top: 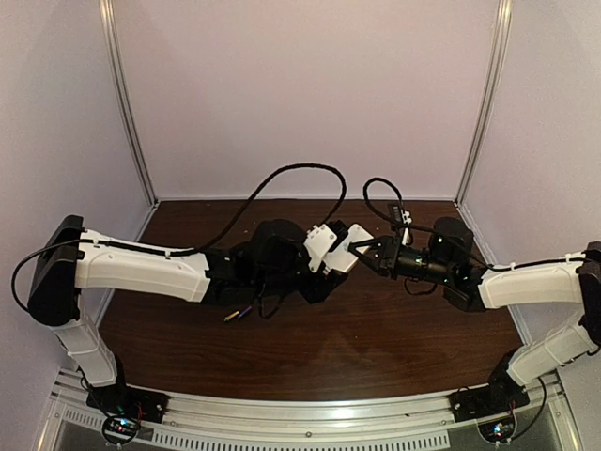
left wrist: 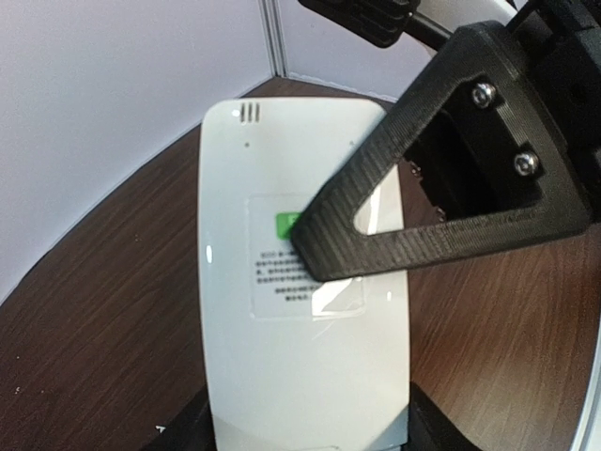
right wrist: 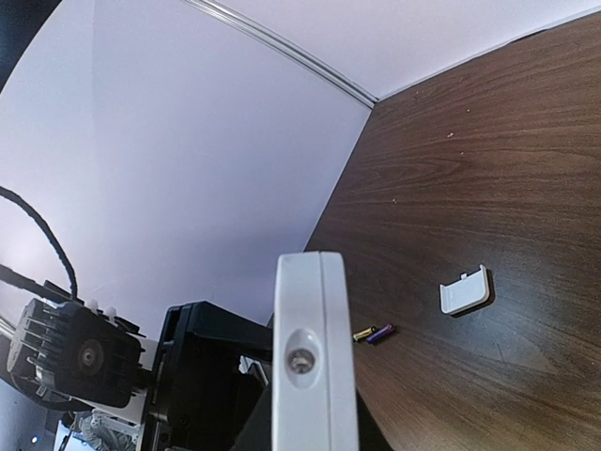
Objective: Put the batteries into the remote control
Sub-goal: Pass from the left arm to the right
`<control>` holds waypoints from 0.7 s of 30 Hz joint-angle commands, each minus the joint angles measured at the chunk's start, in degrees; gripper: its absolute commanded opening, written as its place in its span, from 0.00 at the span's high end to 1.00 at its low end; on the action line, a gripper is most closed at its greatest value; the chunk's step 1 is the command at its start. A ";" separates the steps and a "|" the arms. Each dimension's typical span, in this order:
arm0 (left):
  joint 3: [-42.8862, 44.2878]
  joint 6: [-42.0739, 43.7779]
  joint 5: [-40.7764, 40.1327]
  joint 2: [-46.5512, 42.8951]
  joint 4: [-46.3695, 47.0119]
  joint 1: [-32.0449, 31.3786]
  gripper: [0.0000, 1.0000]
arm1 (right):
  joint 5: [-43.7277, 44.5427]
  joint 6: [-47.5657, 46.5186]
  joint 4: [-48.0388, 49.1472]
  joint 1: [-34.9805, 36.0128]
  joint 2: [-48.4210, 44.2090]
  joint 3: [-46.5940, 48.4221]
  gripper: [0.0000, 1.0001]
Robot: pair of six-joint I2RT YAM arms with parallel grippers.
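The white remote control (left wrist: 300, 282) is held up over the table, its plain back with a printed label facing the left wrist camera. My left gripper (left wrist: 310, 425) is shut on its lower end, one jaw at each long edge. My right gripper (top: 361, 252) meets it from the right, and one black finger (left wrist: 394, 235) lies across the label. In the right wrist view the remote control (right wrist: 315, 357) stands end-on in my right gripper (right wrist: 315, 418). The batteries (right wrist: 373, 334), one gold and one bluish, lie side by side on the table, seen also as batteries (top: 237, 315) under the left arm.
A small white battery cover (right wrist: 466, 291) lies on the dark wooden table (top: 376, 348), to the right of the batteries. White walls with metal corner posts close in the back and both sides. A black cable (top: 282, 178) loops above the left arm.
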 commanded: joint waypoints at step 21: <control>-9.50 -6.97 10.03 -23.23 -32.27 15.68 0.17 | -3.75 -5.04 -7.54 -6.25 -8.16 -3.92 1.00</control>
